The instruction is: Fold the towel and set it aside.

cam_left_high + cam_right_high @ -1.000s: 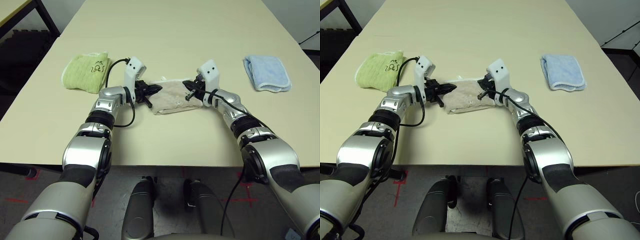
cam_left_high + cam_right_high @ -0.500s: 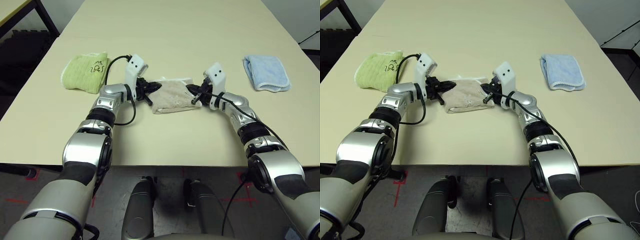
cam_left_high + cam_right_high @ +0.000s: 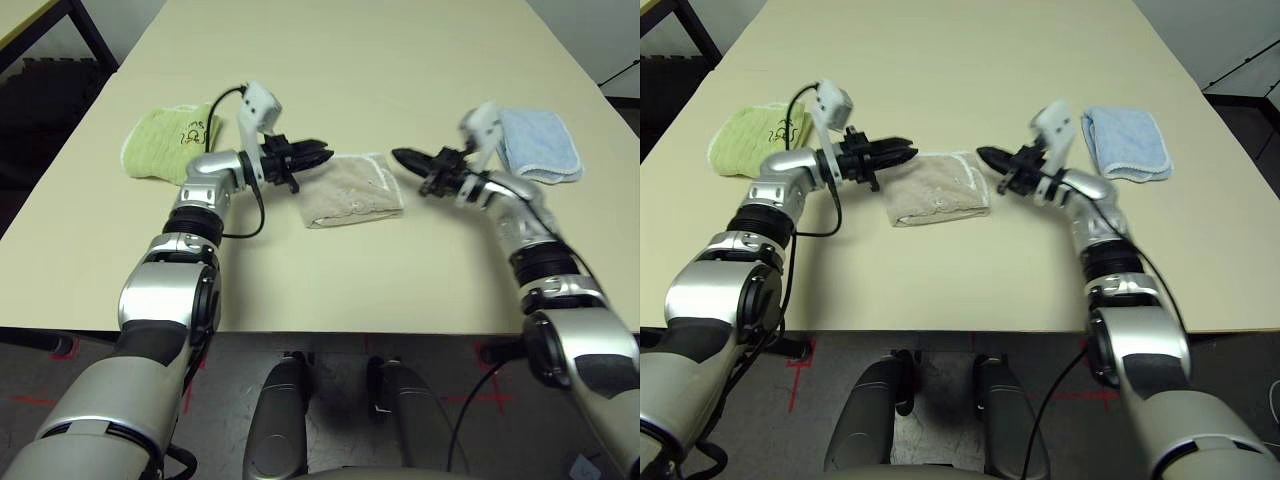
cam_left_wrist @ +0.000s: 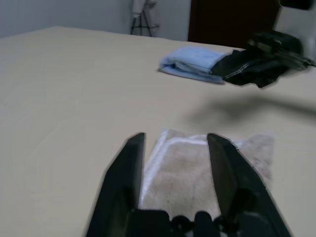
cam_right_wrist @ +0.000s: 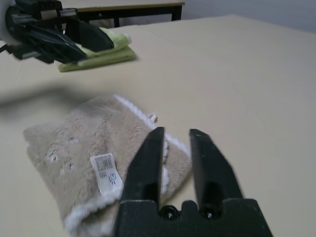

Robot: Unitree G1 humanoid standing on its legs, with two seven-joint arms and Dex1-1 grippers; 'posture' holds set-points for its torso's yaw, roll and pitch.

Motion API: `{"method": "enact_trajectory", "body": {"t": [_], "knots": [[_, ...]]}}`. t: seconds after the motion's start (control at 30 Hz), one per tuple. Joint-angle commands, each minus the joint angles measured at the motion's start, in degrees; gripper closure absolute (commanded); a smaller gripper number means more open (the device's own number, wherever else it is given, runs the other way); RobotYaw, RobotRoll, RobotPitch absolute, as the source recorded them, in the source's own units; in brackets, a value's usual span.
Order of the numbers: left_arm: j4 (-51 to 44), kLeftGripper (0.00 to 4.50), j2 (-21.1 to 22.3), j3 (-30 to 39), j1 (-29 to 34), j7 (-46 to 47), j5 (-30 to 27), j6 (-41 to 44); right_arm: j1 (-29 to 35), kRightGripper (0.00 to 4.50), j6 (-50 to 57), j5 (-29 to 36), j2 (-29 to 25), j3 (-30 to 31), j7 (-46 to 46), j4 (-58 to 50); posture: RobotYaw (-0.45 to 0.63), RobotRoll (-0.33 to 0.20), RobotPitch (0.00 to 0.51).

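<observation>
The beige towel (image 3: 351, 190) lies folded in a thick rectangle on the table, white edging showing and a small barcode label (image 5: 105, 168) on its top layer. My left gripper (image 3: 325, 153) hovers just off the towel's left corner, raised above the table, its fingers (image 4: 123, 177) open with nothing between them. My right gripper (image 3: 397, 156) hangs to the towel's right, clear of the cloth, with its fingers (image 5: 148, 158) a narrow gap apart and empty. Both grippers point inward at each other over the towel.
A folded yellow-green towel (image 3: 172, 143) lies at the left behind my left arm. A folded light blue towel (image 3: 540, 145) lies at the right, just beyond my right wrist. The tan table (image 3: 350, 60) stretches far back.
Both grippers have let go of the beige towel, opened and lifted away. The right one swung out to the right toward the blue towel. The towel stays folded where it was.
</observation>
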Motion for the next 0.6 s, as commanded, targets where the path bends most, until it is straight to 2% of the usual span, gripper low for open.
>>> {"method": "enact_trajectory", "body": {"t": [0.03,0.1,0.2,0.33,0.47,0.6], "knots": [[-12.01,0.85,3.02,-1.63,6.42,-5.59,-3.42,7.51,0.66,1.98,0.13,1.62,-2.94,-0.13,6.47,-0.07,0.11,0.000,0.179],[-17.33,0.10,5.49,-2.74,10.03,-8.20,-4.38,10.61,1.40,1.27,0.26,1.59,-4.85,0.58,10.13,-0.02,0.11,0.000,0.178],[-20.01,0.00,7.68,-3.34,12.79,-9.50,-4.76,11.30,2.47,0.07,-2.74,-0.01,-7.09,1.77,13.54,1.12,0.11,0.000,0.175],[-16.46,0.00,9.16,-3.98,13.09,-9.21,-2.85,6.41,3.95,0.03,-4.31,-0.67,-8.50,1.82,14.57,2.02,0.11,0.000,0.172],[-13.06,0.00,10.73,-4.40,12.87,-9.29,-1.97,5.04,5.70,0.03,-3.58,-0.34,-9.66,1.31,15.25,0.96,0.11,0.000,0.168],[-10.61,0.00,12.34,-4.91,11.81,-6.62,-1.40,11.87,7.41,0.03,-1.56,0.35,-11.48,1.06,15.97,-1.40,0.10,0.000,0.164]]}}
